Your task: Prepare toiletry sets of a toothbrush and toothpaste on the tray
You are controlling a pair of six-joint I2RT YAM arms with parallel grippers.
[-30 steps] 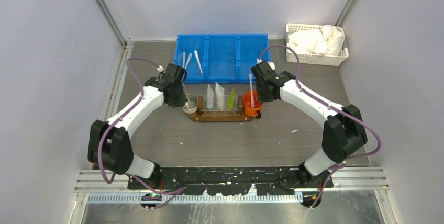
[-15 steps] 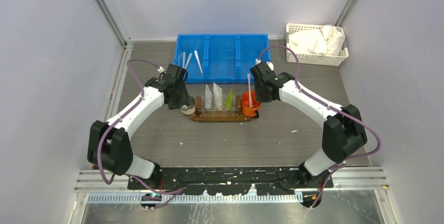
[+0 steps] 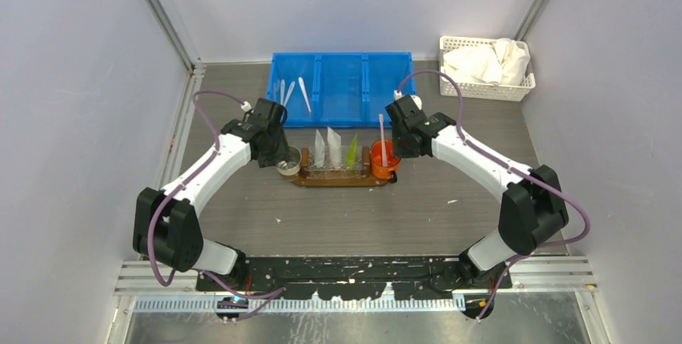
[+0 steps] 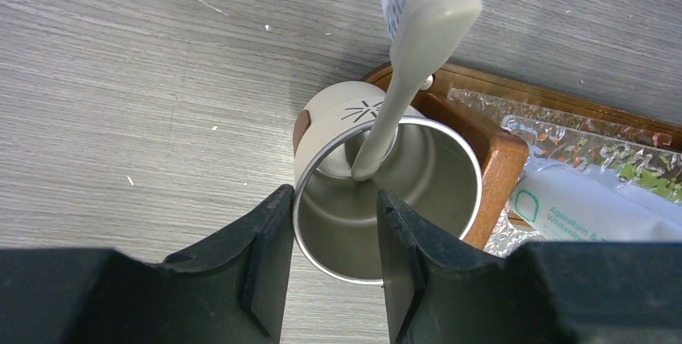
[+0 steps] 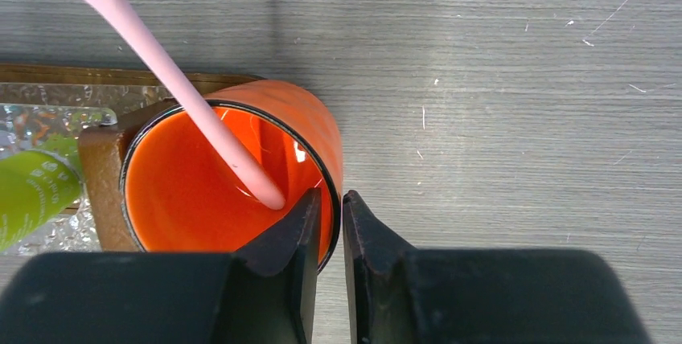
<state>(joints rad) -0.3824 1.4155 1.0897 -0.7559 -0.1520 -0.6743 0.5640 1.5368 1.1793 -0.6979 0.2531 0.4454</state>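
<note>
The dark-brown tray [image 3: 342, 180] holds a steel cup [image 3: 288, 166] at its left end and an orange cup [image 3: 385, 160] at its right end. Three toothpaste tubes stand between them: white [image 3: 320, 149], white [image 3: 334, 146] and yellow-green [image 3: 352, 151]. A grey toothbrush [image 4: 402, 63] leans in the steel cup [image 4: 322, 131]. My left gripper [image 4: 331, 199] is open just above that cup's near rim. A pink toothbrush [image 5: 185, 91] leans in the orange cup [image 5: 281, 103]. My right gripper [image 5: 328, 199] is shut on its rim, one finger inside, one outside.
A blue three-compartment bin [image 3: 342, 87] behind the tray holds several pale toothbrushes [image 3: 304, 95] in its left compartment. A white lattice basket [image 3: 485, 63] with cloths stands at the back right. Crinkled foil [image 4: 579, 131] lies under the tubes.
My right gripper has shifted slightly left with the orange cup and its pink toothbrush. The tray and steel cup slid a little left with it. My left gripper has opened above the steel cup.
</note>
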